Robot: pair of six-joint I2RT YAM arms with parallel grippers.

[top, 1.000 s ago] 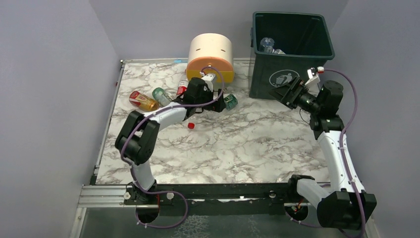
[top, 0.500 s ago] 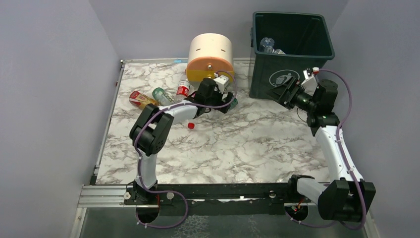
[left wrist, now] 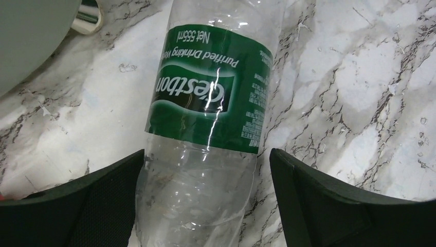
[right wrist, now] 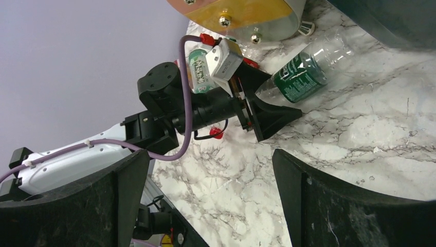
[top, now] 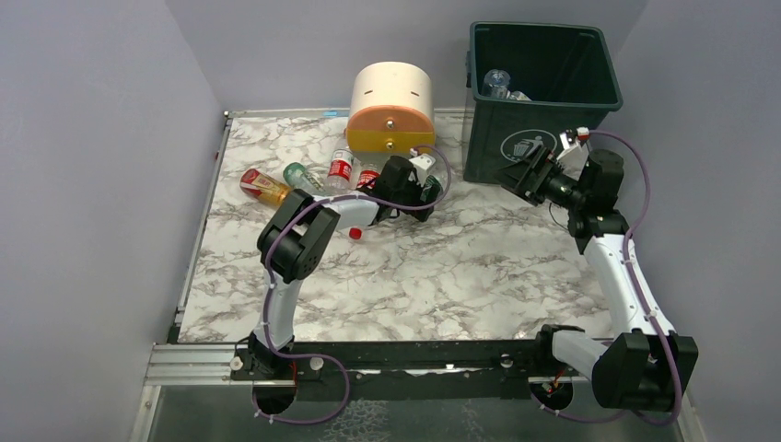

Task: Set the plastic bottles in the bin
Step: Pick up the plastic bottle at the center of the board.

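Green on its label and clear elsewhere, one plastic bottle lies on its side on the marble table, just in front of the cream-and-orange drawer unit and a little to its right. The left gripper is down over this bottle with its jaws spread, one finger on either side of the upper body, and nothing is clamped. In the left wrist view a strip of marble shows between one finger and the bottle. At the other finger I cannot tell whether there is contact.

More bottles lie in a loose row in front of the drawer unit and out to its left. A red-labelled bottle is nearest, then a greenish bottle, then an orange bottle farthest out. A small red cap lies alone on the marble, further forward of the drawer unit than the row.

The dark green bin stands just to the right of the drawer unit, not touching it. A clear bottle lies inside, against the wall nearest the drawer unit. The right gripper hangs in the air further right of the drawer unit, before the bin's icon face, its jaws wide apart with nothing between them.
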